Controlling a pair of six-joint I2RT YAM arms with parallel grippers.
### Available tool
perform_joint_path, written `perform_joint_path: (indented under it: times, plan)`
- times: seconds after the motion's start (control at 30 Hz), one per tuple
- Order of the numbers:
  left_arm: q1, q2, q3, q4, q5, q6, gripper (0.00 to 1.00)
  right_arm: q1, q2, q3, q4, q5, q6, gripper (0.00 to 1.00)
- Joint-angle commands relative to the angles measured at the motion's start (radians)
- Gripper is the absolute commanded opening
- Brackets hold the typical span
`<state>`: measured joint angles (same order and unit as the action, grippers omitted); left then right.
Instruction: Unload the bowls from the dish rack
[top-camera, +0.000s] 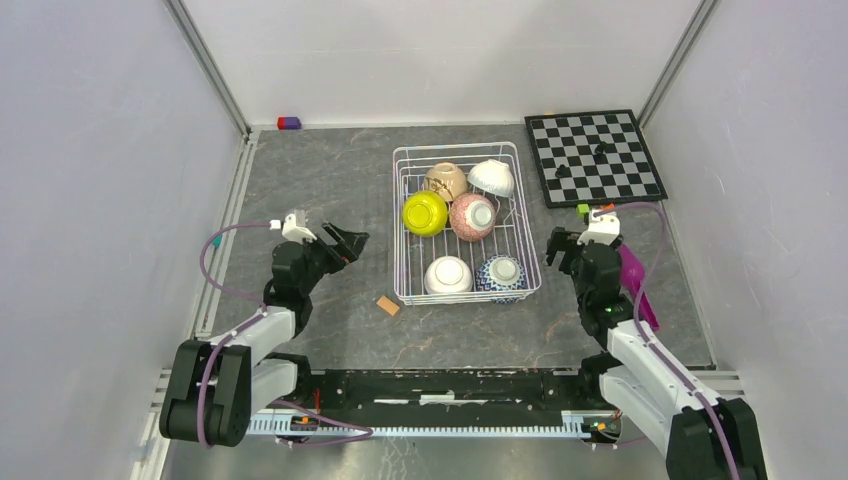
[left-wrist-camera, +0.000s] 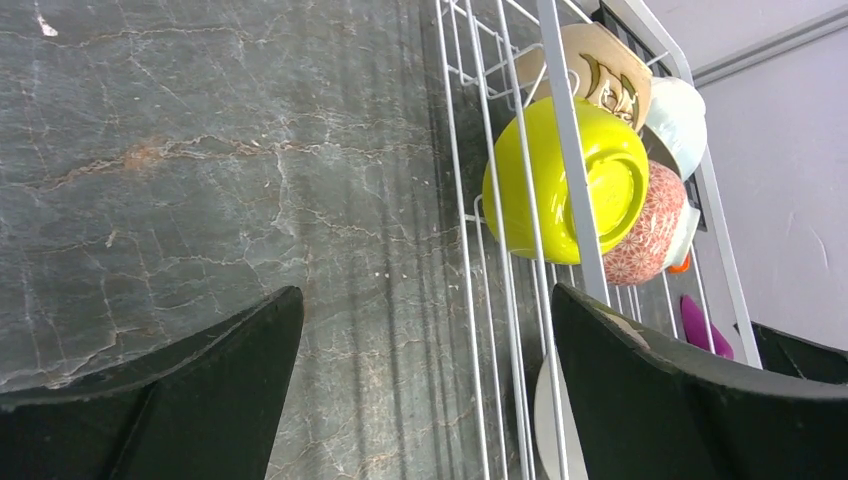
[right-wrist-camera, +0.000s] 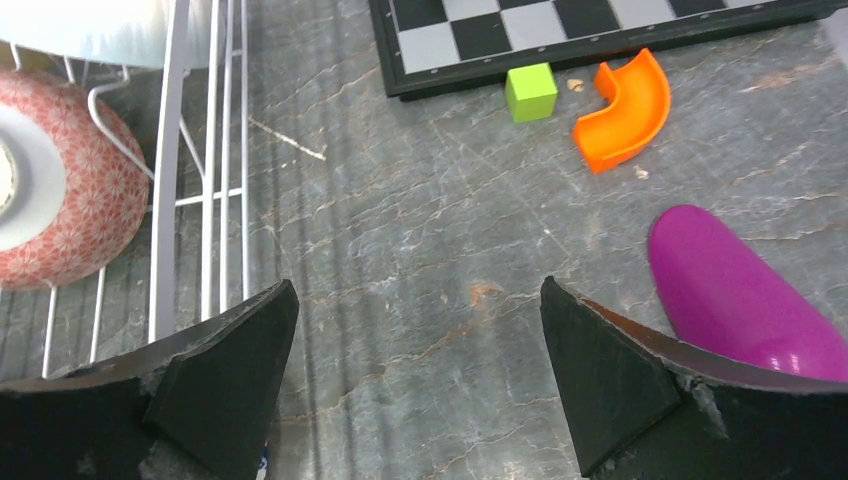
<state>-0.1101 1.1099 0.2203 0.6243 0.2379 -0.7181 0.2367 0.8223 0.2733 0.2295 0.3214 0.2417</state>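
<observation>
Flanking the dish rack (top-camera: 455, 148), both arms hang with nothing held; the left gripper (top-camera: 348, 243) gapes wide just outside the rack's left wall, and the right gripper (top-camera: 558, 243) is equally wide beside its right wall. All six bowls sit inside the rack, tipped or bottom-up among the tines; none is out yet. The yellow-green bowl (top-camera: 425, 213) lies nearest the left claw, bottom-up beside the pink speckled bowl (top-camera: 473, 216); I judge it the sensible first pick. Coming down over the wire wall, not through it, and pinching the bowl should lift it cleanly; the purple scoop (right-wrist-camera: 740, 290) by the right claw is best avoided.
</observation>
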Motion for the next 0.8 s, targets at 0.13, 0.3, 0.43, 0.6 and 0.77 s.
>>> perform_joint_path:
  times: [0.13, 0.3, 0.43, 0.6, 0.77]
  plan:
    - [-0.038, 0.036, 0.040, 0.142, 0.163, 0.026, 1.00, 0.001, 0.065, 0.063, -0.016, -0.184, -0.021, 0.98]
    - [-0.161, 0.069, 0.098, 0.103, 0.154, 0.116, 0.98, 0.002, 0.080, 0.113, -0.055, -0.240, -0.059, 0.98]
    - [-0.307, 0.048, 0.168, -0.081, -0.033, 0.245, 0.97, 0.002, 0.081, 0.147, -0.062, -0.272, -0.052, 0.98]
    - [-0.368, 0.061, 0.229, -0.237, -0.230, 0.294, 0.86, 0.000, 0.096, 0.207, -0.072, -0.319, -0.069, 0.98]
    - [-0.384, 0.056, 0.266, -0.342, -0.357, 0.309, 0.78, 0.002, 0.104, 0.265, -0.086, -0.307, -0.075, 0.98]
